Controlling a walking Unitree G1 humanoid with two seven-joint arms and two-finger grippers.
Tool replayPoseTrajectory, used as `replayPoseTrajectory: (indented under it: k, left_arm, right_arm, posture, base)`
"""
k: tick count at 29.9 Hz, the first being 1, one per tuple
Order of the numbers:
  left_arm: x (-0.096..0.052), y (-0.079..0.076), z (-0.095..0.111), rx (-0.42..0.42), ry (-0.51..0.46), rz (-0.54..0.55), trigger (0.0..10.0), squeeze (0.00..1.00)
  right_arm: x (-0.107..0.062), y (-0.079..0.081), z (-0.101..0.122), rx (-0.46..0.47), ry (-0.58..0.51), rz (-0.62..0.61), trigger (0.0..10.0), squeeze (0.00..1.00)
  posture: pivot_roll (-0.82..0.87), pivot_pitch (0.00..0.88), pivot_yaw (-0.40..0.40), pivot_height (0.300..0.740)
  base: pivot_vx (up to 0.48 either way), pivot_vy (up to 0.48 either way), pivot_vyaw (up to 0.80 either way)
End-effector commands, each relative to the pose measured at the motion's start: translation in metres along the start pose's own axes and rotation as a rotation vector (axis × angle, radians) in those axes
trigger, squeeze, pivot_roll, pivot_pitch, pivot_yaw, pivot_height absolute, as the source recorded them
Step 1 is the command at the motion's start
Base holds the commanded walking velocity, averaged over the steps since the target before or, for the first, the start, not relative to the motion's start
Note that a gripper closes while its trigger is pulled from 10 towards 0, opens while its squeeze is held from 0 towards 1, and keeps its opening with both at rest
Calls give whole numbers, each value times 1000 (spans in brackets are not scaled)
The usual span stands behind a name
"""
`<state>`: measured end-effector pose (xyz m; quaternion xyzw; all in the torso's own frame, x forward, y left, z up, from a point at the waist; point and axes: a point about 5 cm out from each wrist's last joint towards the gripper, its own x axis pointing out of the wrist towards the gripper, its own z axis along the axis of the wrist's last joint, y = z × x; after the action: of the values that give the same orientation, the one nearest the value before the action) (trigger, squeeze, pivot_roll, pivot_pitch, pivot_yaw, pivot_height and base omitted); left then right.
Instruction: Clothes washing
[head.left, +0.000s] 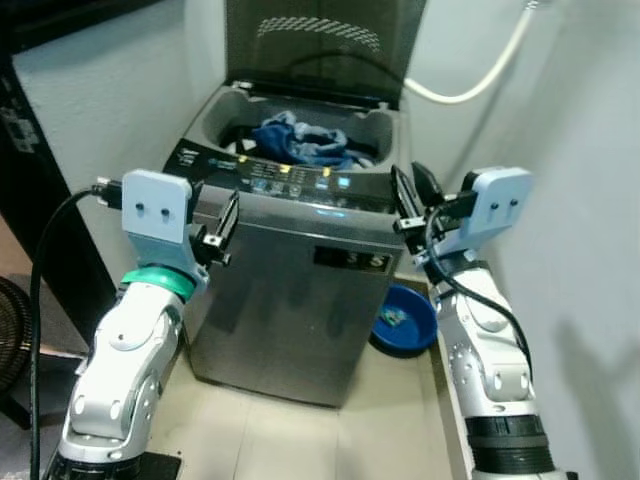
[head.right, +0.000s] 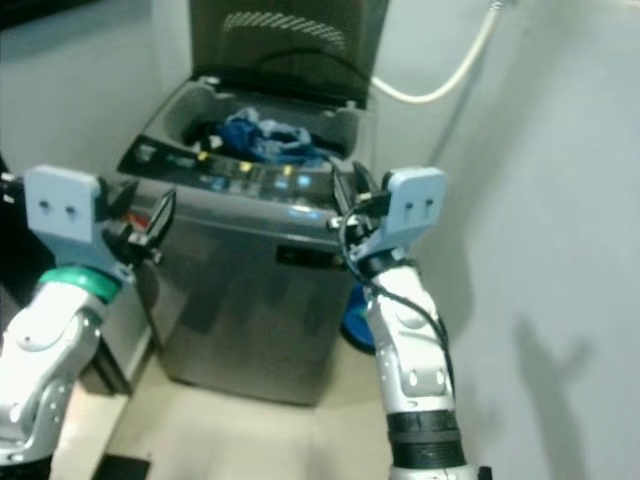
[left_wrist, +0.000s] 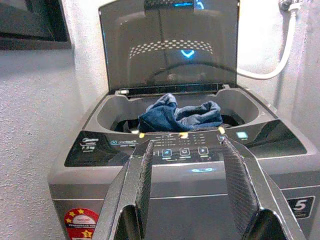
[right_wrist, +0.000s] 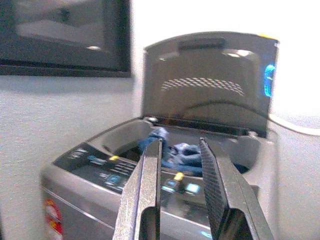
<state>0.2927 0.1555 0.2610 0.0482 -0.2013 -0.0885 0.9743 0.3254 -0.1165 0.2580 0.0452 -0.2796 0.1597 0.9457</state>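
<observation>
Atop open washer (head.left: 300, 270), blue clothes (head.left: 300, 141) crosswise

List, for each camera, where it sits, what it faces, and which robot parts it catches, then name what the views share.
Left eye view: on the head, looking forward and down at the washing machine; both silver arms, left gripper, right gripper, both open.
Right eye view: beside it, same scene, shifted sideways.
Left wrist view: looks along two black fingers at the control panel and open lid.
Right wrist view: looks along its own fingers from the machine's front corner.
Shared: blue clothes in the drum.
</observation>
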Motion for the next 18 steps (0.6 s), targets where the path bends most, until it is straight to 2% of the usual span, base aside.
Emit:
replayPoseTrajectory:
  k: [1, 13, 16, 18]
  left_arm:
    - [-2, 0, -4, -1, 18, -2, 10000, 0]
    - [-8, -9, -20, -3, 91, -43, 10000, 0]
    - [-14, -11, -34, 14, 145, -52, 10000, 0]
    - [-20, -12, -47, -6, 195, -48, 10000, 0]
  right_arm:
    - [-1, 1, -2, -21, 15, 13, 10000, 0]
    - [-8, 3, -16, -67, 77, 37, 10000, 0]
    - [-18, 1, -33, -60, 138, 23, 10000, 0]
    - [-26, 0, -45, -65, 183, 16, 10000, 0]
  posture:
    - [106, 40, -9, 740]
    - [102, 37, -12, 740]
    - [104, 39, -12, 740]
    - [105, 39, -13, 740]
  base:
    - [0, 0, 800]
    - [0, 0, 798]
    - [0, 0, 794]
    - [0, 0, 794]
